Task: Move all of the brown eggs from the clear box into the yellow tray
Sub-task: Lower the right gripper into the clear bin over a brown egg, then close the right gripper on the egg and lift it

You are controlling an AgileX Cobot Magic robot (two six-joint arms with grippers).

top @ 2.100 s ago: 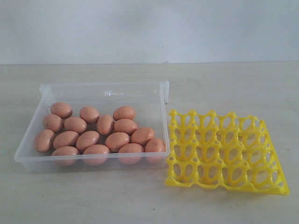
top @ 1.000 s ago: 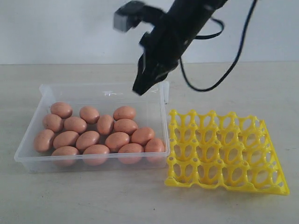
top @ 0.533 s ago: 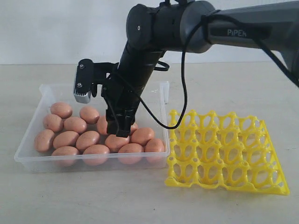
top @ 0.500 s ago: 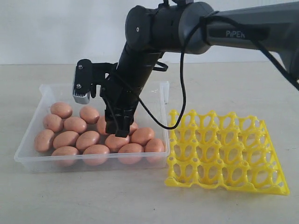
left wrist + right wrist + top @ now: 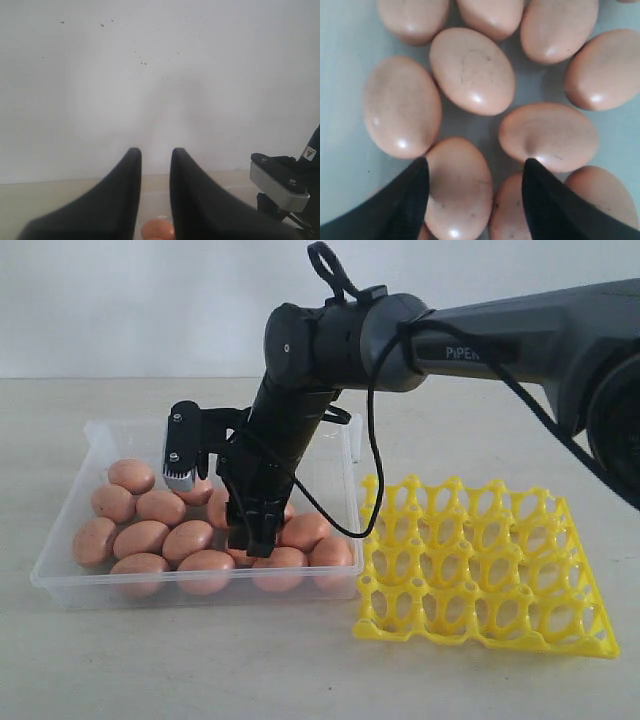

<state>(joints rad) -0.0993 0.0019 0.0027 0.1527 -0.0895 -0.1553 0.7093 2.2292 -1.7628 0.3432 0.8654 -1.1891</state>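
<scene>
Several brown eggs (image 5: 140,538) lie close together in the clear box (image 5: 98,436) on the left. To its right the yellow tray (image 5: 480,640) has nothing in its cups. My right gripper (image 5: 252,543) reaches down among the eggs near the box's front middle. In the right wrist view that gripper (image 5: 475,167) is open, its black fingers (image 5: 412,200) on either side of one egg (image 5: 460,185) and part of its neighbour (image 5: 507,215). The left gripper (image 5: 155,152) faces a white wall, its jaws a little apart and empty. It is out of the exterior view.
The right arm (image 5: 480,335) stretches from the right edge over the tray's far side to the box. Its wrist camera block (image 5: 181,455) hangs over the eggs at the box's middle. A white wall stands behind the table.
The right gripper came down from above the box's far wall into the eggs and sank a little lower in the last half second. Its jaws went from shut to open.
</scene>
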